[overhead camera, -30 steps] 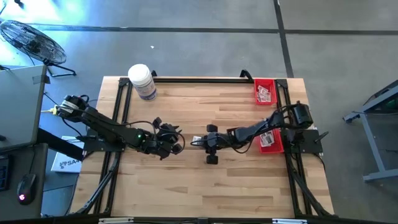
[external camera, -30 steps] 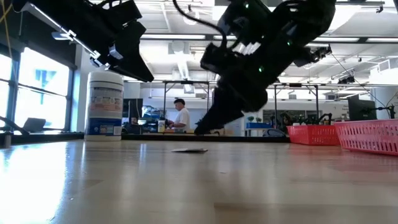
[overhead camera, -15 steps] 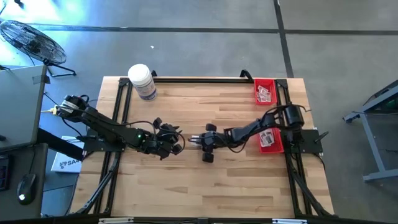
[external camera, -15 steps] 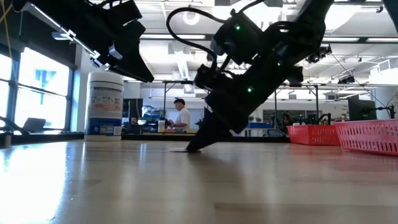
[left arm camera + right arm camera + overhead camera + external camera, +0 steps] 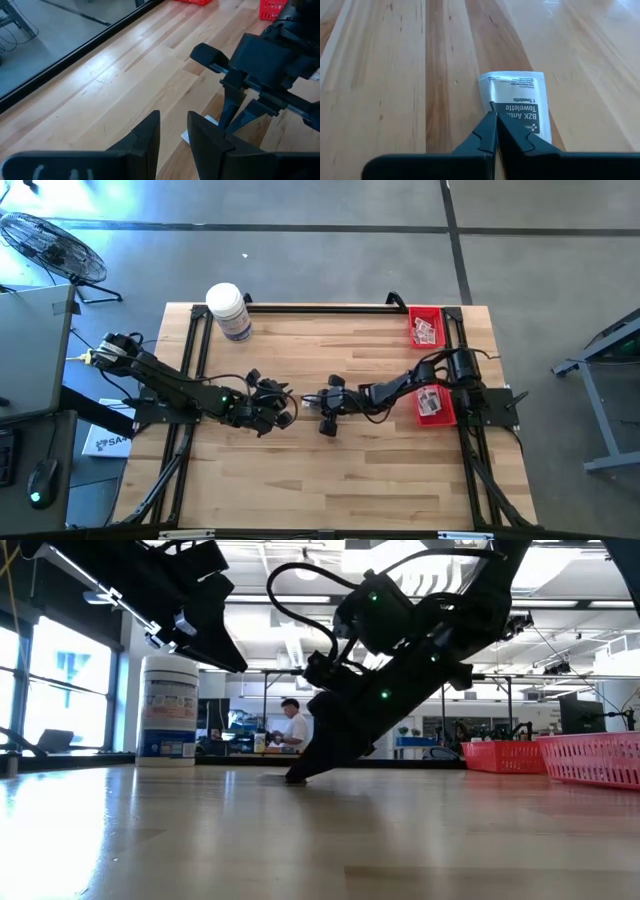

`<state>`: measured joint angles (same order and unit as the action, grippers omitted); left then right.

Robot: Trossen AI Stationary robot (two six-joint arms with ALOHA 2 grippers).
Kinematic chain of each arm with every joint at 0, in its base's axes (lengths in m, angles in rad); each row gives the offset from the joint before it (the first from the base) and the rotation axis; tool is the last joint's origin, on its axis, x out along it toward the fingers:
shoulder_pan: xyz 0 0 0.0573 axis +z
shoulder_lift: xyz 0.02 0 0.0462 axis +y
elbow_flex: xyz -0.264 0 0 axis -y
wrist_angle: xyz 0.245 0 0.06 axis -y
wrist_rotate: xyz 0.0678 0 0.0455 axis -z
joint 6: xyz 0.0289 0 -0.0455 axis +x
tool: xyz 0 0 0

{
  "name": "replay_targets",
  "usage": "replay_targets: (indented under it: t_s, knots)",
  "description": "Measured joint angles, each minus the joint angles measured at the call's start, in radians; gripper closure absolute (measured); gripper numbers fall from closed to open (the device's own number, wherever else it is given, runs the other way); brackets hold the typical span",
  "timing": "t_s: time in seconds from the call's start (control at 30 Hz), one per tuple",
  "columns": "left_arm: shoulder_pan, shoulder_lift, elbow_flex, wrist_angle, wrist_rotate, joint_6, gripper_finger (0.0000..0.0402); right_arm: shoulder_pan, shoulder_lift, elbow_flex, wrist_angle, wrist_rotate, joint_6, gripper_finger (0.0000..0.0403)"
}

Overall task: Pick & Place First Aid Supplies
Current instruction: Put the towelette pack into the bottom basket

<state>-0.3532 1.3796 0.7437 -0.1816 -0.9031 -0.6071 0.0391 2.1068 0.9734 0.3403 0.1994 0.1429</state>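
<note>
My worry: my right pincer (image 5: 492, 117), fingers pressed together on the near edge of the towelette packet (image 5: 517, 102), may only pinch air and skid the flat packet along the wooden surface (image 5: 300, 480). It lies at centre. My left pincer (image 5: 172, 130) waits narrowly parted at nine o'clock. Beyond: a bright workshop.

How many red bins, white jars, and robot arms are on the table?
Red bins: 2, one at the far right corner and one beside the right arm's base.
White jar: 1.
Robot arms: 2, with the left gripper and the right gripper.
Total: 5.
</note>
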Motion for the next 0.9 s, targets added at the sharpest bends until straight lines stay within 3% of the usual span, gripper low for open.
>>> replay_targets:
  t_s: [0.23,0.4,0.63,0.9]
  knots:
    - [0.0,0.0,0.0,0.0,0.002,0.0,0.0305,0.0,-0.09,-0.01,-0.046,-0.066,0.06,0.0401]
    - [0.0,0.0,0.0,-0.002,0.003,0.0,0.0305,0.001,-0.278,-0.013,-0.281,-0.08,0.086,0.0402]
    - [0.0,0.0,0.0,-0.001,0.008,0.0,0.0305,0.001,-0.603,-0.011,-0.874,-0.076,0.234,0.0402]
    - [0.0,0.0,0.0,-0.001,0.008,-0.004,0.0305,0.002,-0.928,-0.009,-1.623,-0.112,0.668,0.0402]
